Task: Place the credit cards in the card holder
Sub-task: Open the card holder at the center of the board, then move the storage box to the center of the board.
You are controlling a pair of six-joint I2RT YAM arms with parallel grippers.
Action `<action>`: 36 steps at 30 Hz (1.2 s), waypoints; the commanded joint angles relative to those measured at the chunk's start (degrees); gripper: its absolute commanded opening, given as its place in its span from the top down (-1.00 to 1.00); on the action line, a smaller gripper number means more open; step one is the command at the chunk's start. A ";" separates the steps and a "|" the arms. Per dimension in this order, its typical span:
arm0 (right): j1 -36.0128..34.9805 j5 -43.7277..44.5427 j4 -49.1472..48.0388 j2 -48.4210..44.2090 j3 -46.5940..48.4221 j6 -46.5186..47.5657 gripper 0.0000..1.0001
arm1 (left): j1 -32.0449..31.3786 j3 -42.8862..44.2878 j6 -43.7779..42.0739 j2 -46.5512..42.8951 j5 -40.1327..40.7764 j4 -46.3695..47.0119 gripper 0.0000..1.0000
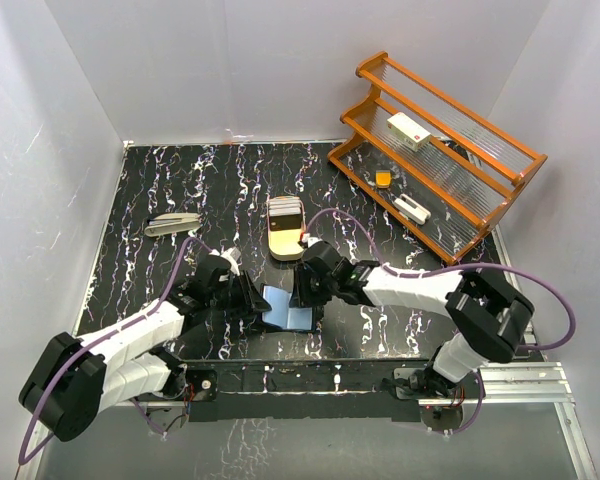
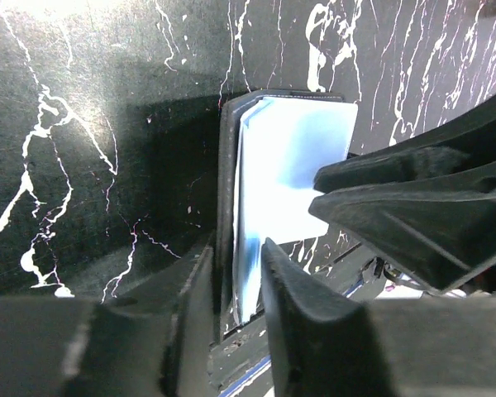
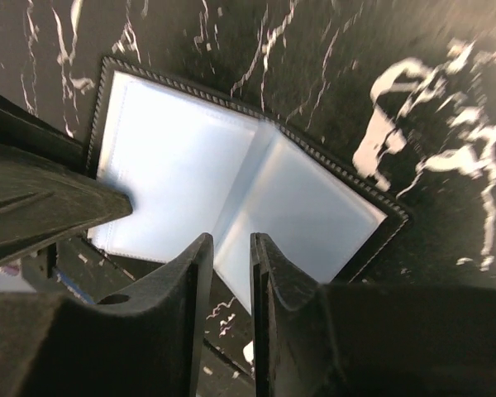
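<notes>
The card holder (image 1: 285, 306) lies open near the table's front edge, black outside with light blue inner faces (image 3: 182, 165). In the left wrist view its left flap (image 2: 298, 149) stands up on edge. My left gripper (image 2: 238, 248) is closed on the lower edge of this flap, one finger on the black cover and the other on the blue leaf. My right gripper (image 3: 231, 240) hovers over the holder's far half by the fold; its jaws are a narrow gap apart with nothing between them. Pale credit cards (image 1: 285, 211) sit at the far end of a cream tray (image 1: 283, 244) behind the holder.
A wooden rack (image 1: 435, 150) stands at the back right, holding a white box (image 1: 409, 131) and small items. A grey stapler-like object (image 1: 172, 222) lies at the left. White walls enclose the table on three sides.
</notes>
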State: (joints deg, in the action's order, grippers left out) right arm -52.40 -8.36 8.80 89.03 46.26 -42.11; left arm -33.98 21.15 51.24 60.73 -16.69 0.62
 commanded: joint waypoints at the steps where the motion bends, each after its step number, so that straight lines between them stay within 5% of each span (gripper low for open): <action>1: 0.10 9.94 -0.08 -6.17 5.61 8.80 0.51 | -0.30 1.55 -1.41 -0.72 0.10 -0.48 0.62; 7: 3.35 17.72 8.03 -5.10 15.40 16.92 0.46 | -0.25 1.46 -1.54 -2.40 -1.24 -0.21 1.00; 19: 15.19 10.59 12.30 8.61 30.41 25.34 0.20 | -0.29 2.15 -2.05 -4.57 -2.37 -3.46 1.00; 36: 16.80 11.66 15.63 25.71 41.98 20.43 0.31 | -0.23 1.61 -1.30 -5.20 -4.58 -2.20 1.00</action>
State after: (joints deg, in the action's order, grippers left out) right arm -36.18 0.75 24.16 113.65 85.06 -19.73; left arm -33.98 21.34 50.09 57.04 -19.33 -1.78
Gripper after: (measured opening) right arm 0.365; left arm 0.033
